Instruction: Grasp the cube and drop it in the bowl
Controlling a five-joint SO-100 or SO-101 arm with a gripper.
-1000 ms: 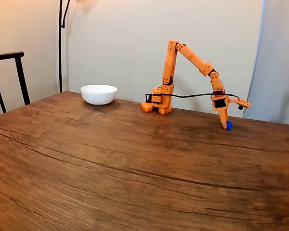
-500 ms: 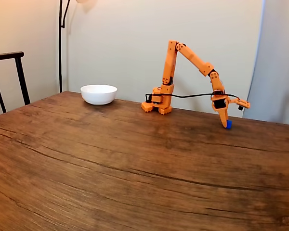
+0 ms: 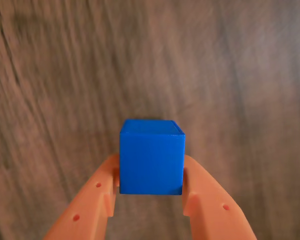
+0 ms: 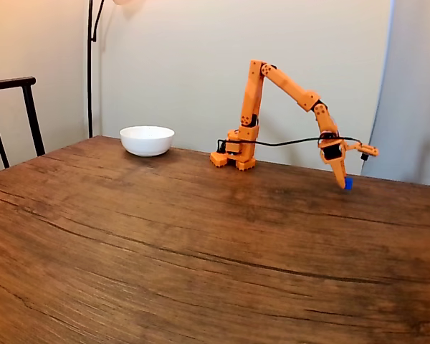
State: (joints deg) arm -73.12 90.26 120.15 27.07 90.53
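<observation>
The bright blue cube (image 3: 151, 157) sits clamped between my two orange fingers in the wrist view, with blurred wood grain behind it. In the fixed view the cube (image 4: 348, 183) hangs a little above the table at the far right, with my gripper (image 4: 343, 183) shut on it at the end of the outstretched orange arm. The white bowl (image 4: 147, 140) stands at the back left of the table, well to the left of the arm's base and far from the gripper.
The arm's base (image 4: 234, 155) is at the table's back edge, with a black cable (image 4: 287, 142) running to the wrist. A dark chair (image 4: 11, 118) and a lamp pole (image 4: 90, 68) stand at the left. A wide wooden tabletop (image 4: 186, 244) spreads in front.
My gripper has lifted off the table with the cube in it and swung slightly to the right.
</observation>
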